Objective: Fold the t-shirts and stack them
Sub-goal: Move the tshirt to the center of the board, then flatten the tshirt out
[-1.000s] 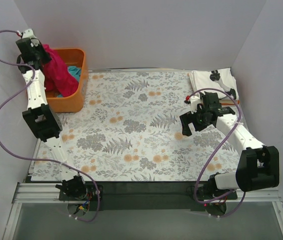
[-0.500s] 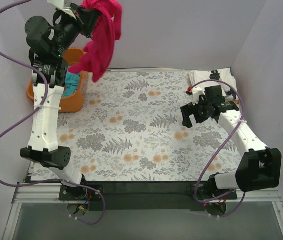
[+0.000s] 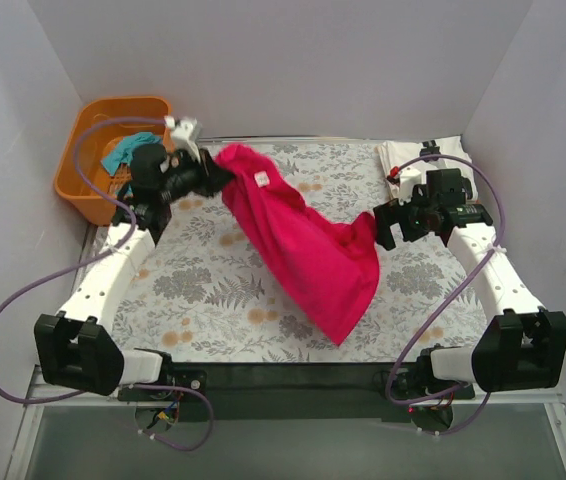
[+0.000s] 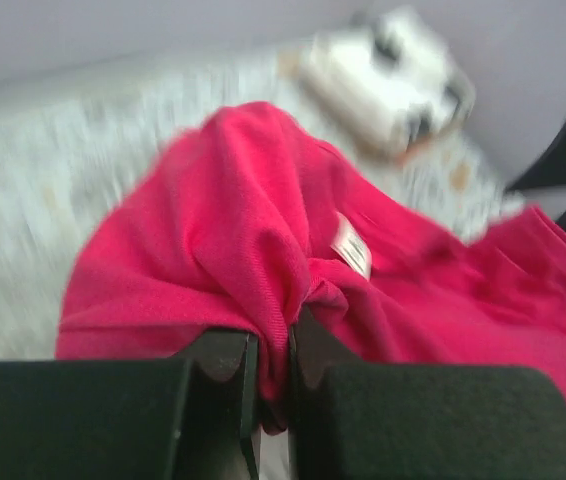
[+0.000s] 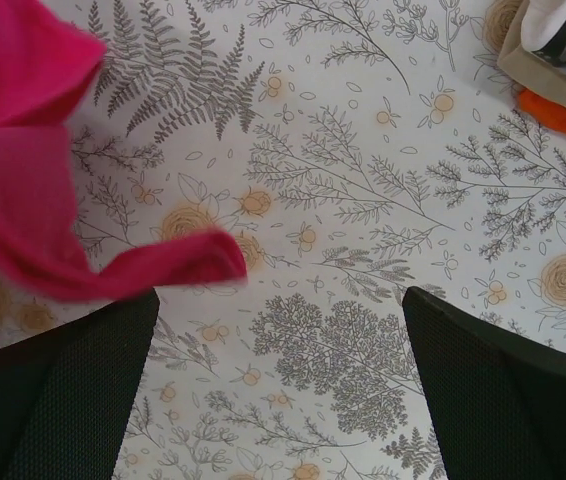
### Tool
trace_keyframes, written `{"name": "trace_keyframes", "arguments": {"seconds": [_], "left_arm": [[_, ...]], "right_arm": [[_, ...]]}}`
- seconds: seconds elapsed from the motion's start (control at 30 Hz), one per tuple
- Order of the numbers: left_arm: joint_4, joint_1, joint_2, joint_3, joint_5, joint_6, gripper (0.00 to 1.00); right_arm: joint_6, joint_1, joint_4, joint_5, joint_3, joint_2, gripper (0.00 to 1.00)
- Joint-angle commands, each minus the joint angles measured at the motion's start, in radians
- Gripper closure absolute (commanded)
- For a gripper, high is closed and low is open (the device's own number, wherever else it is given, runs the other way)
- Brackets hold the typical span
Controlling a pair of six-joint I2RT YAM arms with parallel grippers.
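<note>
The magenta-red t-shirt (image 3: 308, 250) hangs stretched diagonally in the air over the floral table, from back left to front centre. My left gripper (image 3: 213, 175) is shut on its collar end; the left wrist view shows the cloth (image 4: 263, 250) pinched between the fingers (image 4: 218, 365). My right gripper (image 3: 395, 228) is open and empty, just right of the shirt's edge (image 5: 113, 265). The white t-shirt with black marks (image 3: 433, 160) lies folded at the back right. The teal t-shirt (image 3: 125, 150) sits in the orange basket (image 3: 88, 125).
The orange basket stands at the back left corner against the wall. White walls close in the left, back and right sides. An orange object (image 5: 563, 115) lies under the white shirt's edge.
My left arm swung the magenta-red shirt out of the basket, up high, then out over the table, where it now hangs in the air. My right gripper shifted slightly back.
</note>
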Motion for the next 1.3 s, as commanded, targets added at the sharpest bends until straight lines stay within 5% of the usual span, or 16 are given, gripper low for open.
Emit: {"name": "trace_keyframes", "arguments": {"seconds": [0.0, 0.1, 0.27, 0.33, 0.5, 0.83, 0.97, 1.03, 1.07, 1.1, 1.13, 1.27], "left_arm": [[-0.049, -0.007, -0.141, -0.299, -0.006, 0.033, 0.94], [-0.24, -0.009, -0.17, -0.402, 0.012, 0.172, 0.53], [-0.387, 0.018, -0.187, -0.413, -0.025, 0.255, 0.27], [-0.41, 0.019, -0.186, -0.385, -0.014, 0.289, 0.04], [-0.421, 0.021, -0.068, -0.31, -0.063, 0.333, 0.02], [-0.47, 0.018, 0.165, -0.258, -0.17, 0.455, 0.15], [-0.481, 0.018, 0.215, -0.296, -0.208, 0.473, 0.39], [-0.487, 0.018, 0.218, -0.33, -0.256, 0.493, 0.6], [-0.491, 0.018, 0.207, -0.343, -0.274, 0.504, 0.67], [-0.502, 0.018, 0.199, -0.357, -0.293, 0.519, 0.75], [-0.511, 0.018, 0.174, -0.392, -0.322, 0.551, 0.93], [-0.603, 0.018, 0.095, -0.448, -0.322, 0.655, 1.0]], "right_arm": [[-0.041, -0.004, -0.023, 0.005, 0.017, -0.026, 0.02], [-0.079, -0.004, -0.062, -0.008, 0.02, -0.004, 0.02], [-0.121, -0.003, -0.112, -0.054, 0.011, 0.048, 0.02], [-0.122, 0.008, -0.118, -0.064, 0.011, 0.071, 0.07], [-0.099, 0.06, -0.123, -0.085, 0.024, 0.175, 0.26], [-0.047, 0.154, -0.088, -0.087, 0.023, 0.358, 0.25], [-0.033, 0.172, -0.082, -0.11, 0.068, 0.462, 0.27], [-0.029, 0.172, -0.079, -0.105, 0.094, 0.488, 0.33], [-0.027, 0.172, -0.076, -0.096, 0.106, 0.51, 0.37], [-0.026, 0.172, -0.076, -0.064, 0.115, 0.517, 0.51], [-0.026, 0.174, -0.076, -0.045, 0.135, 0.524, 0.59], [-0.032, 0.142, -0.074, 0.033, 0.172, 0.527, 0.98]]}}
